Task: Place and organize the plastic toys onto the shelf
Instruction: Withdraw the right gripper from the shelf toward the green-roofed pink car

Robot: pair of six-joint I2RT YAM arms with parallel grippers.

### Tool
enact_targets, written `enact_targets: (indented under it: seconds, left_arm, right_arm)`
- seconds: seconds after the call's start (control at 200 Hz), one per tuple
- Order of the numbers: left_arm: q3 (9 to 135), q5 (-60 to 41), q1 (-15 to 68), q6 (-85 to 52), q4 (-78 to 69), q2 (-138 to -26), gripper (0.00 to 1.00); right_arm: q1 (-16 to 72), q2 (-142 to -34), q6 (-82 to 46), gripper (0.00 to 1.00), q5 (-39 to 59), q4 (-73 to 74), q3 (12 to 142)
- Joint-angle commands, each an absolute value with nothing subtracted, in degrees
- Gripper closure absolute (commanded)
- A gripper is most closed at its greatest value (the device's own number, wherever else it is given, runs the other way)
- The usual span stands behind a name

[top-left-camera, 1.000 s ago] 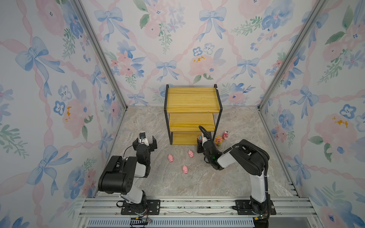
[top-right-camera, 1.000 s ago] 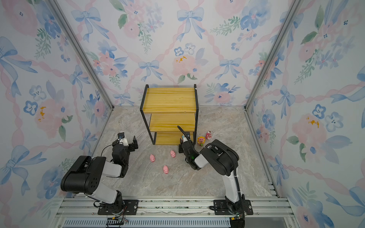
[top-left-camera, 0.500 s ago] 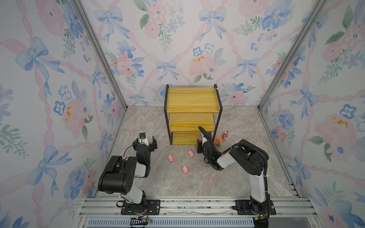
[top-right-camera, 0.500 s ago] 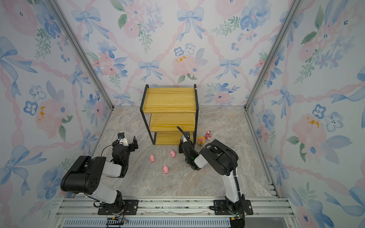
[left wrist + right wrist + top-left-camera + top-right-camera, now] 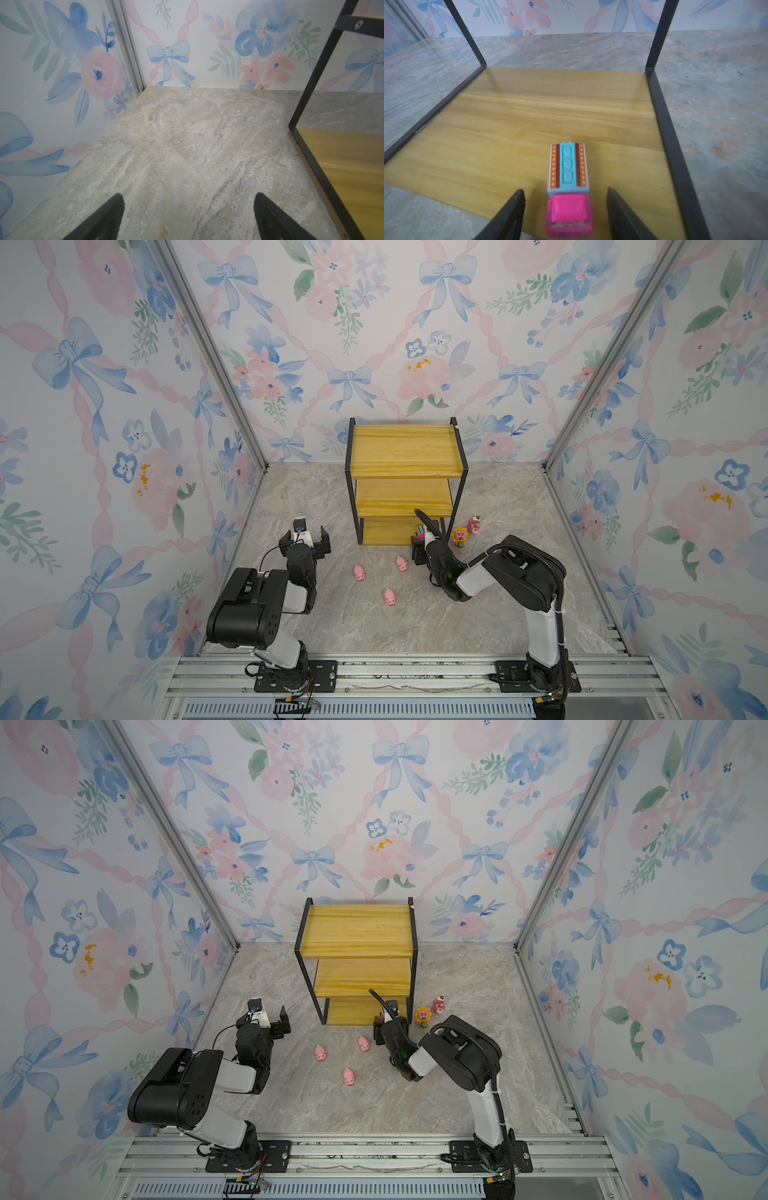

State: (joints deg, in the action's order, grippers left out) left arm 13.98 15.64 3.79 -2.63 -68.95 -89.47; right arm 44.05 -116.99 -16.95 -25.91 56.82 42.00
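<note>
- Right wrist view: right tool (image 5: pixel 564 190) is standing open, straddling the toy truck (image 5: pixel 568 166) at lower centre.
- Its long axis is pointing away, deeper onto the shelf (image 5: pixel 529 114).

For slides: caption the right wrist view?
Open right gripper straddles a pink-and-blue toy truck on the bottom board of the shelf.

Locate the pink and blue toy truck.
Right wrist view: the truck sits at the front of the yellow wooden shelf's bottom board, inside the open right claw.
</note>
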Motion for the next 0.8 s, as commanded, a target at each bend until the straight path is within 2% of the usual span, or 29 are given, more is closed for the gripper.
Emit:
enact_targets:
  seconds: [0.0,0.195,0.47,0.655,0.795]
  left_arm:
    - [13.4,15.6,4.0,-2.7,-69.6,-89.6,0.02]
    - [13.4,15.6,4.0,-2.7,-69.7,-89.6,0.02]
    - [13.4,15.6,4.0,-2.7,-69.6,-89.6,0.02]
    - [13.4,15.6,4.0,-2.7,-69.7,-89.6,0.02]
    - [13.4,15.7,4.0,-2.7,-69.7,-89.6,0.02]
  right_arm:
    - [44.5,-115.4,-16.8,0.31,-28.3,56.6,40.0]
    - [45.0,-113.5,-15.5,0.21,-29.5,56.5,38.5]
    - [47.7,-106.6,-14.9,0.18,-30.4,53.2,34.2]
    - [51.3,-95.3,-14.9,0.18,-29.7,41.8,30.1]
    - [49.1,-79.0,-20.5,0.19,-22.5,30.2,23.8]
